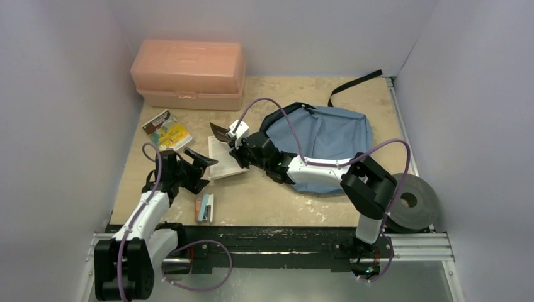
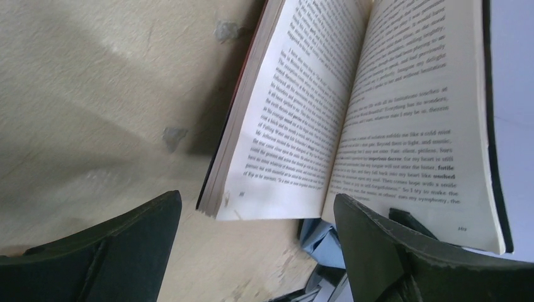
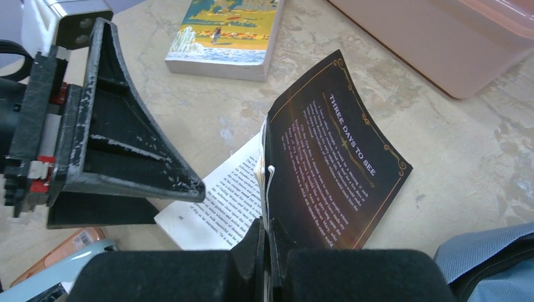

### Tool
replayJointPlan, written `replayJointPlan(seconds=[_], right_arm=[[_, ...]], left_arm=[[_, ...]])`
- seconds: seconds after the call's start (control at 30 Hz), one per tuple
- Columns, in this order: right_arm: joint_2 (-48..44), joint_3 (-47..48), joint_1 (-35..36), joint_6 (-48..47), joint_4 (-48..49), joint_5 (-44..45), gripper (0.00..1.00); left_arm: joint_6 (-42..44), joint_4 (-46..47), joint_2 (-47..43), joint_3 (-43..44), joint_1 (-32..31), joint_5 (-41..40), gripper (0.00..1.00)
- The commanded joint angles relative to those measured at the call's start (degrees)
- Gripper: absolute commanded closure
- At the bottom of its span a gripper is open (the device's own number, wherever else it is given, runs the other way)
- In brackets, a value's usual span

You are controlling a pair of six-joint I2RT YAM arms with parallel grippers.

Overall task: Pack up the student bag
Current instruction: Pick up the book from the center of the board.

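Top view, student bag [image 1: 327, 135]: lay flat on the counter [image 1: 283, 207], right of centre, with its black strap [image 1: 356, 83] trailing toward the back wall; the right arm crossed over its near edge.
Top view, open book [image 1: 221, 160]: lay pages up just left of the bag, between the two arms.
Top view, right fingers [image 1: 234, 143]: reached in at the book's far right side, where its dark cover stood raised.
Top view, left fingers [image 1: 200, 158]: were spread at the book's left edge.
Top view, other things: a salmon-pink box [image 1: 187, 74] sat at the back left, a colourful paperback [image 1: 167, 130] just in front of it, a small blue and orange item [image 1: 204, 207] near the front edge, and a dark grey roll [image 1: 412, 201] at the front right.
Left wrist, left fingers [image 2: 126, 251]: stood wide apart and held nothing; the printed pages of the open book [image 2: 352, 119] filled the gap ahead.
Right wrist, right fingers [image 3: 359, 274]: were pressed together on the lower edge of the book's black cover [image 3: 334, 170], which stood up off the pages and read "Three Days to See".
Right wrist, left fingers [image 3: 119, 151]: one triangular finger pointed at the white page; contact could not be told.
Right wrist, student bag [image 3: 485, 264]: showed as a blue corner at the lower right, near the raised cover.
Right wrist, background: the paperback [image 3: 227, 31] and the box [image 3: 441, 44] lay beyond the book.
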Motion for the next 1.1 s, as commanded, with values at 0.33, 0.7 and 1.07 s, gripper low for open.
replayJointPlan(seconds=[0.33,0.7,1.07], right_arm=[[-1.44,3.7,-1.3,2.61,1.43,-4.24,1.0],[0.96,3.25,-3.07,1.67,2.56,-9.3,1.0],[4.47,4.1,-3.09,1.16,2.52,-12.18,1.0]], left_arm=[[-15.51,35.45,17.59,-2.36,0.35,6.18,0.09],[-23.89,63.48,25.08,-8.04,0.44,4.43,0.02],[-31.88,96.28,43.83,-12.44,0.35,4.26,0.0]])
